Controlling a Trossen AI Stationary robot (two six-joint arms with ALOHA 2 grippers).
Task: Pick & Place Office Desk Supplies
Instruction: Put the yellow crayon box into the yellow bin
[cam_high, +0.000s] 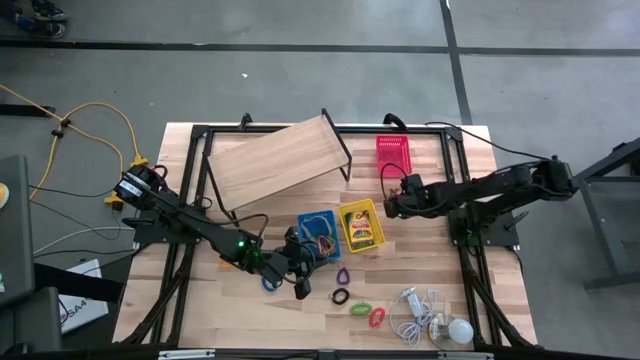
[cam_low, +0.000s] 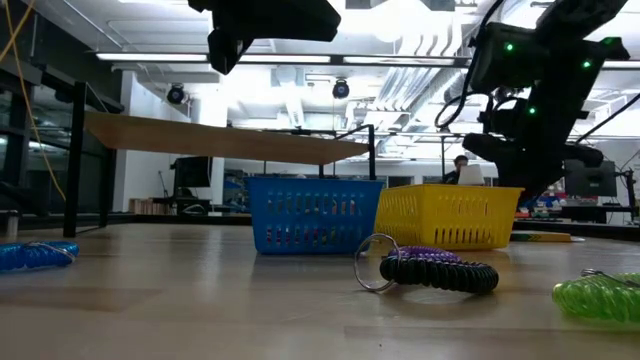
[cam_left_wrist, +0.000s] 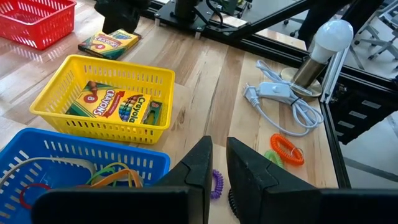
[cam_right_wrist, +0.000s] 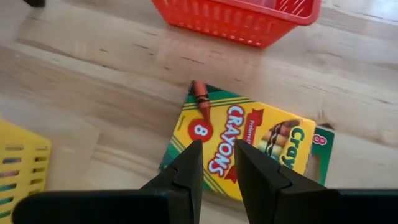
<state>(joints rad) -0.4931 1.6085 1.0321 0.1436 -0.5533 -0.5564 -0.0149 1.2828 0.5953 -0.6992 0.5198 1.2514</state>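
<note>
Nearest us, our left gripper (cam_left_wrist: 217, 163) hovers with fingers slightly parted, empty, above a purple band (cam_left_wrist: 216, 184) beside the blue basket (cam_left_wrist: 74, 155). Our right gripper (cam_right_wrist: 217, 163), parted and empty, hangs over a crayon box (cam_right_wrist: 249, 146) near the red basket (cam_right_wrist: 239, 17).

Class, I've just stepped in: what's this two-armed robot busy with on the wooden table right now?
It is sorting desk supplies into small plastic baskets. The right gripper hangs with a narrow gap between its fingers just above a yellow-green crayon box lying flat on the table beside the red basket. The left gripper, empty and slightly parted, hovers by the blue basket, which holds rubber bands. The yellow basket already holds another crayon box. Several coiled loops lie loose on the table.
</note>
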